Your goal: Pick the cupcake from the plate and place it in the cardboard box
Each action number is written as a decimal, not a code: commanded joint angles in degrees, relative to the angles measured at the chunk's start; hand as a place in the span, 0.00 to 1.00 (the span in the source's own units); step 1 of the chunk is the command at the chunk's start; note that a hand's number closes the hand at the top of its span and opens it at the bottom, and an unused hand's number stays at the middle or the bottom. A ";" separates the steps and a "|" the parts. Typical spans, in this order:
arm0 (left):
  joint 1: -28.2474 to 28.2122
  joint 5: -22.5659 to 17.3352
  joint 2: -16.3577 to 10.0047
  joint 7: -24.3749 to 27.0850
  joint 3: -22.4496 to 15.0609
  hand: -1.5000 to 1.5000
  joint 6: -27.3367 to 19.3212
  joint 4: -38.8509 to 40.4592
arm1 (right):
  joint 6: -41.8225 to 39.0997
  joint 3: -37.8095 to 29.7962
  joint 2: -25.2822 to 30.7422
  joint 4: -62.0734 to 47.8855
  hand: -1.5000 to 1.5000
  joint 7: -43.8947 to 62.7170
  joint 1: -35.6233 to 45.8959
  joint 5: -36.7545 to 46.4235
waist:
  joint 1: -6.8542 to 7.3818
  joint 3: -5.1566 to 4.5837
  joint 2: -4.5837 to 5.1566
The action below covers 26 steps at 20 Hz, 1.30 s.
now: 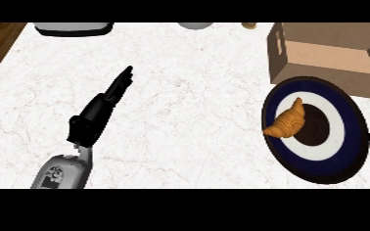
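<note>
The black left hand (pixel 101 108) is held over the white marble worktop (pixel 195 127), fingers straight and pressed together, nothing grasped. Well apart to its right, a golden-brown crescent pastry (pixel 288 121) is seen lying on the round dark-blue-and-white plate (pixel 345 127), just beside the open brown cardboard box (pixel 318 54).

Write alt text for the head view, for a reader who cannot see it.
A golden-brown crescent-shaped pastry lies on a round dark blue and white plate at the right of a white marble counter, beside a brown cardboard box. The robot's black left hand is open at the left.

Left hand (pixel 98 110) extended, fingers straight (right one unseen).
</note>
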State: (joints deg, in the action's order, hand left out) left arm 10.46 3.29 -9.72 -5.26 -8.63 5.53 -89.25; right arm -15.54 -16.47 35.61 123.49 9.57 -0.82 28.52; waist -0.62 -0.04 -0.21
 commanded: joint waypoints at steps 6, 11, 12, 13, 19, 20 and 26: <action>-2.81 1.26 0.63 1.52 -0.19 0.50 1.76 -0.80 | -4.21 -7.70 3.26 -7.98 1.00 6.76 11.99 -3.39 | 0.91 0.02 0.23; 0.87 1.21 1.79 -1.15 1.01 0.50 2.42 -0.25 | -3.68 -6.77 3.76 -16.11 1.00 5.60 17.94 -2.44 | 0.90 0.03 0.25; -1.10 2.37 1.73 -1.64 -0.51 0.50 2.22 -3.33 | -3.74 -7.90 4.81 -18.38 1.00 4.41 17.88 -1.88 | 0.97 0.04 0.23; 2.06 1.71 2.67 -3.38 0.09 0.50 1.75 -2.03 | -0.34 -2.92 2.90 -21.65 1.00 6.14 21.86 1.53 | 1.36 0.03 0.35; 0.09 3.31 2.24 5.56 1.43 0.50 2.31 4.20 | 0.99 -3.30 4.33 -35.32 1.00 1.43 29.63 1.22 | 1.30 0.03 0.42; 0.76 0.14 0.47 0.00 3.82 0.50 4.73 0.03 | -0.13 -3.54 3.89 -32.92 1.00 4.14 31.10 -0.31 | 1.17 0.03 0.27; 2.08 2.69 2.60 2.79 3.00 0.50 3.31 4.31 | 6.79 0.76 4.61 -48.98 1.00 -2.07 38.08 7.96 | 1.29 0.03 0.41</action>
State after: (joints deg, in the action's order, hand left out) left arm 12.37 5.52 -7.21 -4.37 -6.32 8.57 -86.88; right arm -12.59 -17.50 40.57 82.16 11.42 34.65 32.91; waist 0.73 -0.02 0.16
